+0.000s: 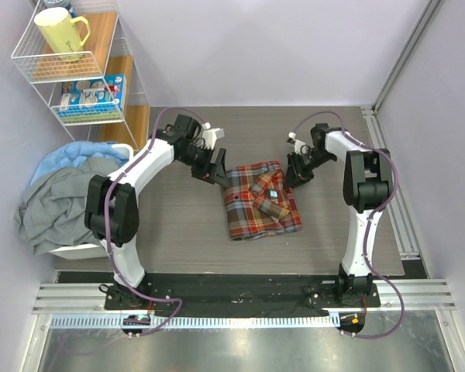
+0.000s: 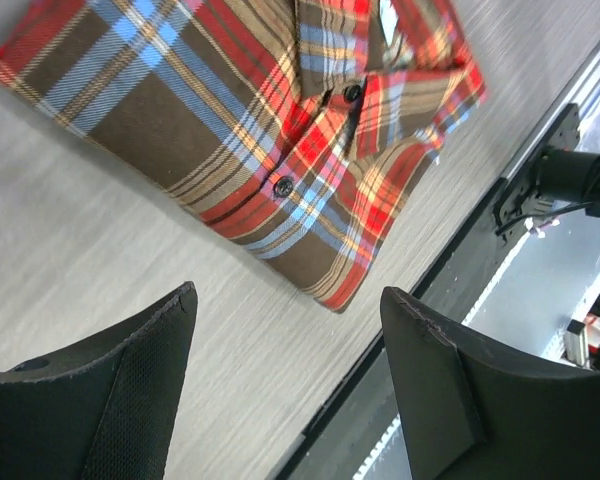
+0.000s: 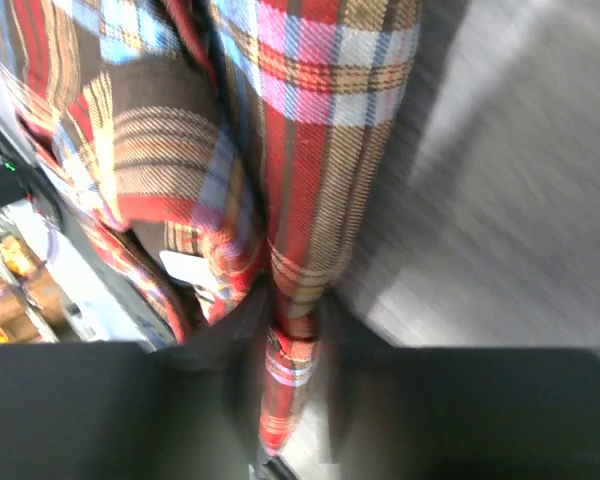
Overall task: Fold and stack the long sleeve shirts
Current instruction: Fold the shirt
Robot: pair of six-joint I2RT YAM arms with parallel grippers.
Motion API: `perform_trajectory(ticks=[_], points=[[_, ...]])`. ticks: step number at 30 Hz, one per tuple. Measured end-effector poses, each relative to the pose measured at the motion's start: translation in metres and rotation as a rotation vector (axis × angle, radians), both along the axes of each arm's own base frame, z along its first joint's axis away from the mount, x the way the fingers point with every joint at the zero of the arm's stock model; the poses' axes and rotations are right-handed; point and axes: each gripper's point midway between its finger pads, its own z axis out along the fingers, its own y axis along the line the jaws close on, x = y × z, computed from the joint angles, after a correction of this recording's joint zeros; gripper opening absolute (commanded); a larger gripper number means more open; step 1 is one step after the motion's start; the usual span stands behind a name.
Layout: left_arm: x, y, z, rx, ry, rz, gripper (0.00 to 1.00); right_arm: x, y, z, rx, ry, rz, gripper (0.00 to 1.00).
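A folded tartan plaid long sleeve shirt [image 1: 260, 201], red, brown and yellow with blue lines, lies in the middle of the table. It also shows in the left wrist view [image 2: 270, 130], collar and buttons up. My left gripper [image 1: 215, 167] is open and empty, just off the shirt's left edge; its fingers [image 2: 130, 390] hang over bare table. My right gripper [image 1: 296, 172] is at the shirt's far right corner. In the right wrist view its jaws are shut on a fold of the plaid cloth [image 3: 310, 300].
A white basket of grey and blue clothes [image 1: 66, 194] stands at the left. A wire shelf [image 1: 70, 66] with a yellow mug and a box is at the back left. A metal rail [image 1: 395, 194] runs along the table's right edge.
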Motion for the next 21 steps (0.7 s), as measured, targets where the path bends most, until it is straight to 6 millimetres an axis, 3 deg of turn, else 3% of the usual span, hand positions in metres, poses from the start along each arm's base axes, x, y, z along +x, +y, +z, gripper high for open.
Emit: perform_trajectory(ticks=[3,7,9,11,15,18,21], points=[[-0.008,0.011,-0.007,0.019,0.021,0.019,0.74,0.011,0.012,-0.002,-0.027,-0.023,0.060,0.10],[-0.017,0.024,-0.006,0.029,0.009,0.039,0.71,0.070,0.041,-0.008,-0.049,-0.154,0.186,0.10],[-0.022,0.028,-0.005,0.030,-0.009,0.036,0.69,0.096,0.059,-0.004,-0.058,-0.260,0.272,0.18],[-0.024,0.032,-0.007,0.043,-0.021,0.037,0.68,0.122,0.081,0.004,-0.083,-0.434,0.390,0.33],[-0.011,0.038,-0.015,0.096,-0.075,0.066,0.66,0.131,0.108,0.019,-0.122,-0.633,0.530,0.49],[0.009,0.042,-0.026,0.151,-0.098,0.096,0.64,0.126,0.103,0.035,-0.153,-0.692,0.533,0.51],[0.044,0.042,-0.042,0.205,-0.138,0.118,0.61,0.143,0.078,0.065,-0.198,-0.767,0.458,0.51]])
